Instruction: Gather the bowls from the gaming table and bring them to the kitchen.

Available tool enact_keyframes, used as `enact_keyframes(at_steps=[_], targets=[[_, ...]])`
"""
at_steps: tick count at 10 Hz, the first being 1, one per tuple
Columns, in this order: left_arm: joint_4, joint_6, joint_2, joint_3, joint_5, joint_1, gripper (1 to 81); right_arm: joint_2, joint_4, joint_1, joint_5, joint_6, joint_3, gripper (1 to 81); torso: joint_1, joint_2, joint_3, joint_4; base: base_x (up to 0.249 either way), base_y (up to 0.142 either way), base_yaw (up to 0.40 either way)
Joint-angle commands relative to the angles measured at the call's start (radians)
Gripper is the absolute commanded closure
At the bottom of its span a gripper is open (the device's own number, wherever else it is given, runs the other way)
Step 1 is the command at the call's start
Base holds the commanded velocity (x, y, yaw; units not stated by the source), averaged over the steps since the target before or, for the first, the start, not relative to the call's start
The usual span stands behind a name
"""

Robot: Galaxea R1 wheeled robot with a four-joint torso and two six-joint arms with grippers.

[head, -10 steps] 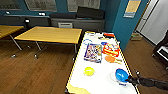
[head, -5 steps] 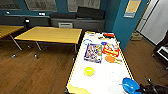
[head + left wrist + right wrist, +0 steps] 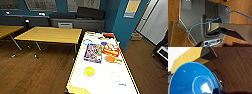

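My right wrist view shows the blue bowl (image 3: pixel 193 79) large and close at my right end effector, beside the yellow corner of the worktop (image 3: pixel 186 58) and over wood floor; that end effector grips it. The yellow bowl (image 3: pixel 89 71) sits on the white worktop (image 3: pixel 105 82), near a box (image 3: pixel 93 53) and an orange paddle (image 3: pixel 110 59). My left end effector's state I cannot tell.
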Motion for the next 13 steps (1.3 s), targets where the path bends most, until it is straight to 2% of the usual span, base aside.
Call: enact_keyframes(at_steps=[1, 3, 4, 5, 6, 8, 9, 10, 11, 13], targets=[[0.008, 0.004, -0.187, 0.206, 0.023, -0.008, 1.0, 0.028, -0.102, -0.405, 0.432, -0.145, -0.109, 81.1, 0.000, 0.000, 0.000, 0.000, 0.000, 0.000, 0.000], [0.010, -0.002, -0.306, 0.331, -0.029, -0.016, 1.0, 0.122, -0.106, -0.507, 0.521, -0.141, -0.200, 81.1, 0.000, 0.000, 0.000, 0.000, 0.000, 0.000, 0.000], [0.010, -0.004, -0.396, 0.433, -0.034, -0.031, 1.0, 0.164, -0.107, -0.559, 0.614, -0.144, -0.256, 81.1, 0.000, 0.000, 0.000, 0.000, 0.000, 0.000, 0.000], [0.010, -0.004, -0.450, 0.496, -0.057, -0.051, 1.0, 0.199, -0.119, -0.582, 0.648, -0.145, -0.285, 81.1, 0.000, 0.000, 0.000, 0.000, 0.000, 0.000, 0.000], [0.008, -0.005, -0.495, 0.558, -0.085, -0.079, 1.0, 0.242, -0.135, -0.593, 0.648, -0.145, -0.326, 81.1, 0.000, 0.000, 0.000, 0.000, 0.000, 0.000, 0.000], [-0.007, -0.013, -0.596, 0.708, -0.083, -0.172, 1.0, 0.337, -0.149, -0.599, 0.641, -0.146, -0.404, 81.1, -0.001, 0.000, 0.000, 0.000, 0.000, 0.000, 0.000], [-0.023, -0.039, -0.627, 0.744, -0.072, -0.238, 1.0, 0.382, -0.164, -0.598, 0.635, -0.145, -0.441, 81.1, -0.001, 0.000, 0.000, 0.000, 0.000, 0.000, 0.000], [-0.032, -0.052, -0.647, 0.767, -0.035, -0.300, 1.0, 0.424, -0.184, -0.595, 0.627, -0.145, -0.476, 81.1, -0.001, 0.000, 0.001, 0.000, 0.000, 0.000, 0.000], [-0.046, -0.055, -0.659, 0.790, 0.032, -0.382, 1.0, 0.457, -0.199, -0.589, 0.627, -0.145, -0.500, 81.1, -0.001, 0.000, 0.001, 0.000, 0.000, 0.000, 0.000], [-0.136, -0.056, -0.679, 0.830, 0.112, -0.540, 1.0, 0.504, -0.231, -0.560, 0.621, -0.141, -0.524, 81.1, -0.001, 0.000, 0.001, 0.000, 0.000, 0.000, 0.000]])
